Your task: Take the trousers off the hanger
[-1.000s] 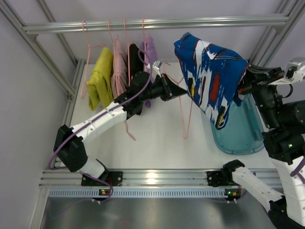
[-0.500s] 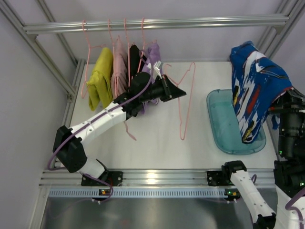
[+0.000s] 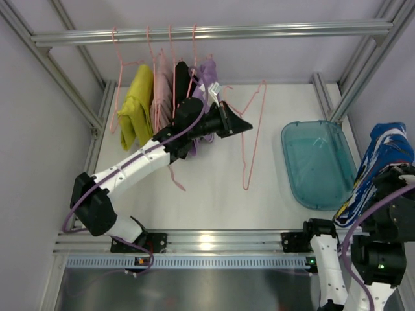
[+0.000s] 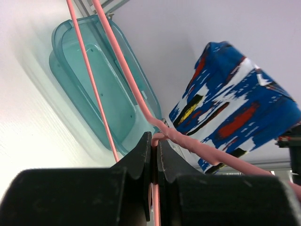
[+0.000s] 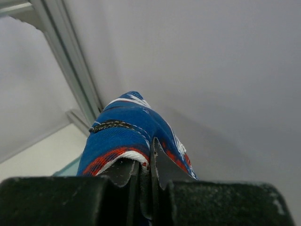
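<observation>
Right now the trousers (image 3: 382,170), blue with white, red and yellow streaks, hang bunched from the right claw (image 5: 149,157). Its fingers are pressed together on a fold of the cloth beside a white band, so the cloth rises above the fingertips in the right wrist view and drapes down around them in the top view. The trousers sit at the far right, just beside the right rim of the tray (image 3: 318,168), and are off the hanger (image 3: 253,139) and well apart from it. The tray is teal and see-through and lies on the white counter (image 3: 214,194), between the trousers and the hanger. The left claw (image 4: 154,146) is pinched shut on the pink wire hanger, which is bare and dangles tilted over the middle of the counter. Farther back, a rail (image 3: 214,31) carries more pink hangers with garments (image 3: 136,107) in yellow, pink, black and purple, side by side.
</observation>
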Controlling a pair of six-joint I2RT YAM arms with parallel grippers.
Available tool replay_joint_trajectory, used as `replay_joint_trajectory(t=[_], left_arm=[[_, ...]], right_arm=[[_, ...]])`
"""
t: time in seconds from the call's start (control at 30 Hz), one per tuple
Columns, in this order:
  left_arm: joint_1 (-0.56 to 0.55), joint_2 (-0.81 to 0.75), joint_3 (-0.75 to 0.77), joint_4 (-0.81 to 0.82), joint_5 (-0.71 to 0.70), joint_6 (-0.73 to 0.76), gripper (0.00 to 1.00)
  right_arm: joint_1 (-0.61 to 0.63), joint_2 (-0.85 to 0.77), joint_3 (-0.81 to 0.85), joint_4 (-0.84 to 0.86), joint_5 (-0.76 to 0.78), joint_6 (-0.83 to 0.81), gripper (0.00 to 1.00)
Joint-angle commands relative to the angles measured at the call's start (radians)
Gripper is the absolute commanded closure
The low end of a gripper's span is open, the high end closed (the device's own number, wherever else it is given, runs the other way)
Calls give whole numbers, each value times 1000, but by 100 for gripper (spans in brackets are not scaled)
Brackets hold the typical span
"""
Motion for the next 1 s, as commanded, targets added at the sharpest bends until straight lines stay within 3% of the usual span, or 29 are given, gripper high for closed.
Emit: replay_joint_trajectory(t=[0.0,0.2,0.37,0.57,0.67,0.8,0.97], left_arm=[[-4,-52,40,33,18,23,100],[-7,-45,51,34,58,-20,100],[-13,-58,57,34,64,17,100],[-15,-81,39,33,70,59,100],[-15,-87,26,33,69,70,100],[-15,-87,17,27,62,63,100],[-15,-80,10,-5,38,47,100]], right_arm=[[-20,-15,-69,105,104,-23,100],[-20,111,-218,185,163,-14,100],[-18,276,-307,343,-32,56,100],[-2,580,-353,405,-126,153,100],[14,662,-399,520,-212,165,94],[80,777,-375,547,-239,211,59],[89,794,-292,438,-333,277,24]])
